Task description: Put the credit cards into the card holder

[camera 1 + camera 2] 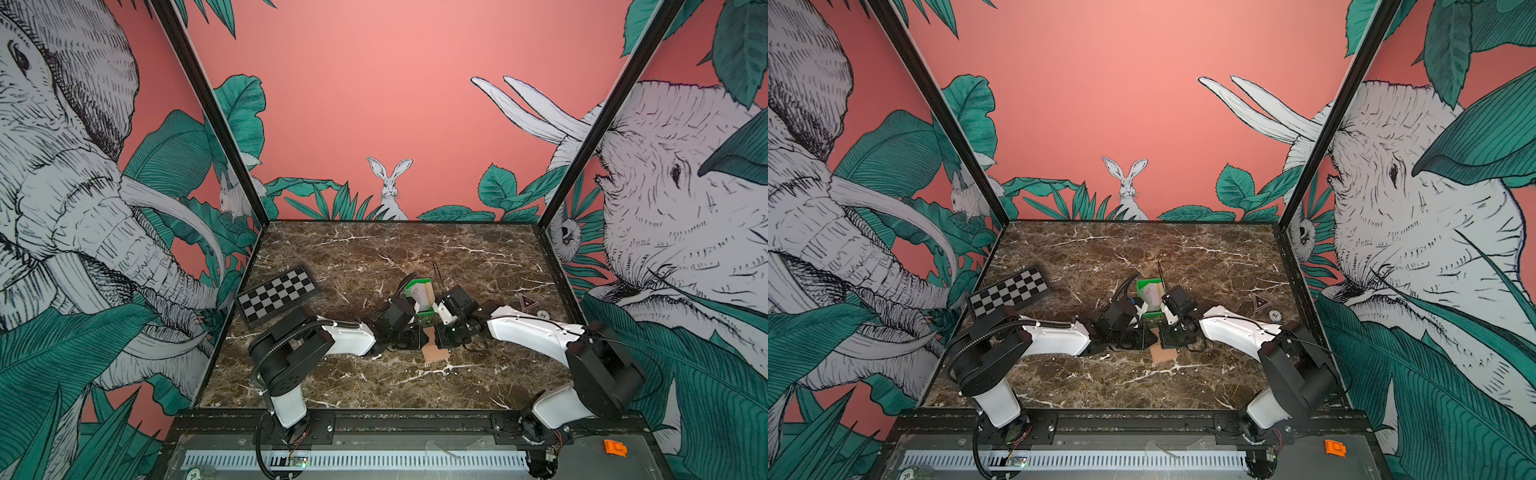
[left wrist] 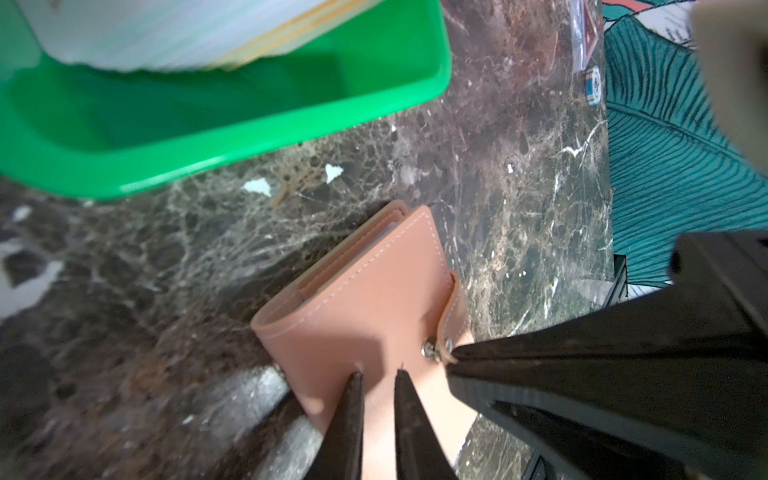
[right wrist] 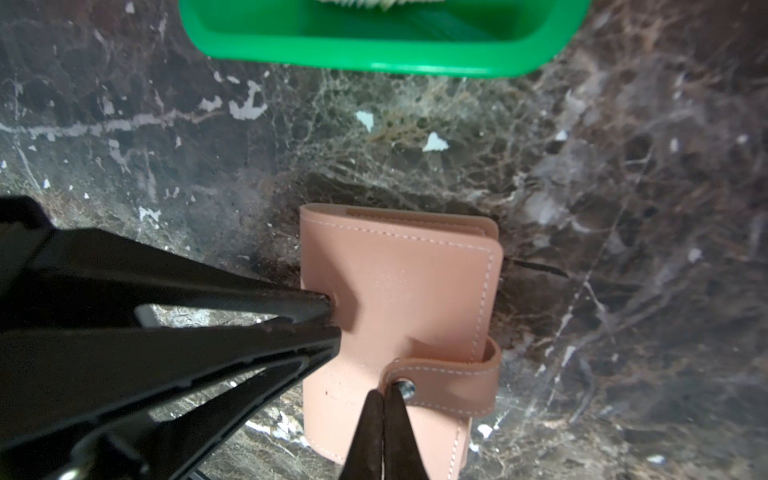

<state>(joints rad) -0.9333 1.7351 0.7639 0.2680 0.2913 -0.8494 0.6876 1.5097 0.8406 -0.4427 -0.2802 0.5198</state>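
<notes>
The tan card holder (image 2: 365, 299) (image 3: 395, 291) lies closed on the marble table, and both top views show only its near corner (image 1: 436, 353) (image 1: 1165, 353) between the two arms. My left gripper (image 2: 378, 372) is narrowly open. Its tips press down on the cover near the spine, with nothing between them. My right gripper (image 3: 384, 392) is shut on the end of the strap (image 3: 449, 382), right at the snap button, and the strap end looks slightly lifted. The whitish credit cards (image 2: 166, 33) (image 1: 422, 293) stand as a stack in a green tray behind the holder.
The green tray (image 2: 249, 124) (image 3: 374, 54) sits just beyond the holder. A checkered board (image 1: 277, 295) lies at the left wall. A round poker chip (image 1: 542, 314) (image 2: 593, 85) and a triangle-printed packet (image 1: 527, 302) lie at the right. Both arms crowd the table's middle.
</notes>
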